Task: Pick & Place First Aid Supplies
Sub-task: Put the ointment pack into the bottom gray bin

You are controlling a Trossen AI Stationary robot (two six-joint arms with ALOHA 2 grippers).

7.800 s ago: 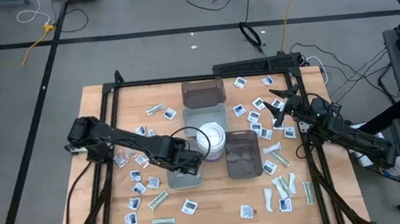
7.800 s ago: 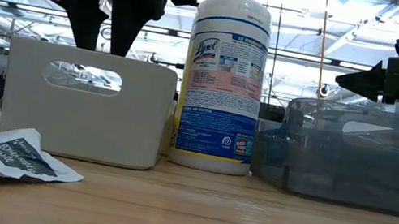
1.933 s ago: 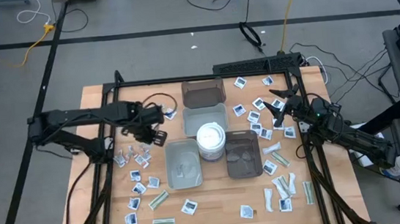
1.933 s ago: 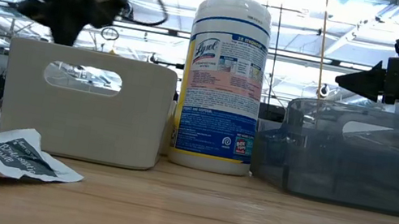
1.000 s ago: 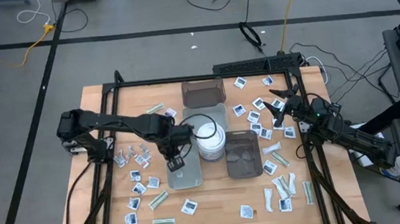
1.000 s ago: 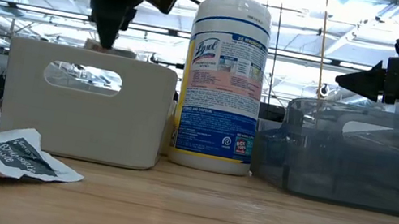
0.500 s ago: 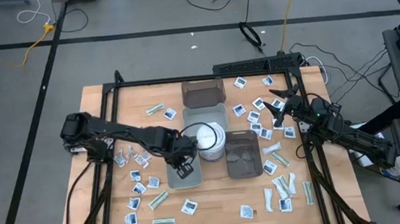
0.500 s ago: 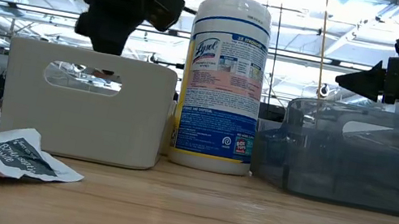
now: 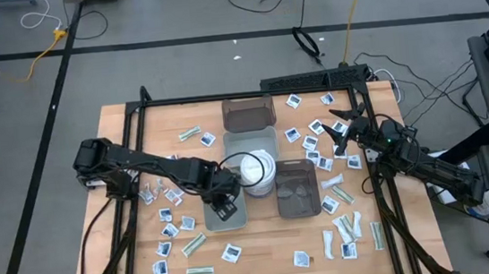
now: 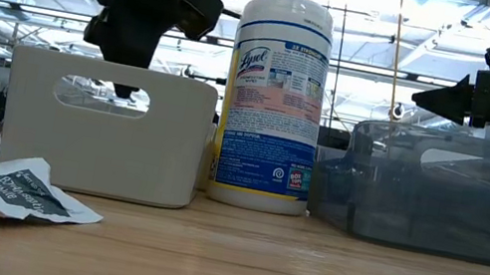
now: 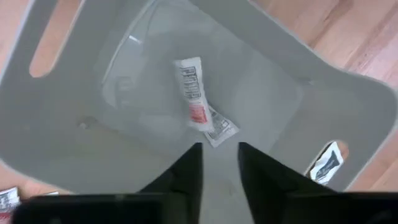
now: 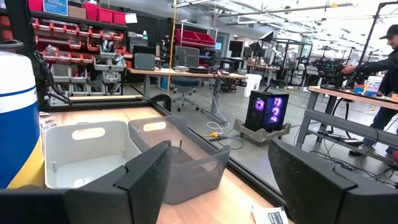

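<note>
Since half a second ago, the left end effector [image 9: 223,209] has stayed over the near grey rectangular plastic tray [image 9: 239,211] and its dark fingers [image 11: 186,176] have parted. They now stand a little apart, released and holding nothing. In the left wrist view, a narrow white strip packet with red and dark print [image 11: 191,99] lies on the tray floor just beyond the fingertips, overlapping a second small white packet [image 11: 219,130]. The left arm reaches in from the table's left edge, stretched low across the wood and bent at the elbow, with its wrist angled down into the tray. In the low view the end effector hangs above the tray's rim [image 10: 116,68].

Just beside the tray stands the round white wipes tub [image 9: 257,169], with a dark translucent rectangular tray [image 9: 296,190] on its other side, and two more trays, one grey [image 9: 252,140] and one dark [image 9: 248,112], behind it. Many small flat first aid packets [image 9: 163,248] lie scattered on the wooden table [image 9: 264,247], on both sides of the trays.

The right end effector [image 9: 341,129] waits over the packets near the table's far right corner, its arm running back toward the right edge. Its fingers [image 12: 144,176] are spread wide and empty.
</note>
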